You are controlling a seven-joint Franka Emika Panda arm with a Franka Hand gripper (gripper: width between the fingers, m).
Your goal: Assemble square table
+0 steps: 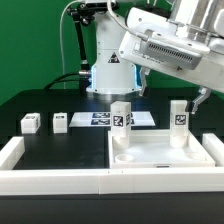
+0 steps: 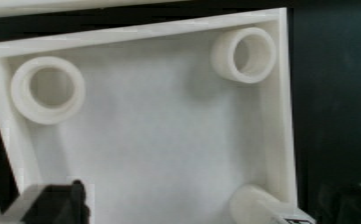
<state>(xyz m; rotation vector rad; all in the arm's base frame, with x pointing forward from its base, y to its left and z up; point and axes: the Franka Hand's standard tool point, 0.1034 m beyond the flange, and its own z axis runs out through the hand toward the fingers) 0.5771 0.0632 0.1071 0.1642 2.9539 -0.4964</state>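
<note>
In the exterior view the low white wall [image 1: 60, 180] is seen foremost, the square tabletop [image 1: 165, 150] just behind it, two leg posts [image 1: 121, 115] stood upright at its far corners. In the wrist view the gripper [image 2: 209, 205] is shown above the tabletop, fingers [image 2: 52, 205] spread wide.

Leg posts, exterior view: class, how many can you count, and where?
4. Two leg posts stand upright at the square tabletop's far corners; two more sit on the black table toward the exterior view's left. Others may be hidden.

The arm [image 1: 160, 48] slants down from above, hand [image 2: 209, 205] pointing downward, fingers [image 2: 52, 205] spread wide, empty.
</note>
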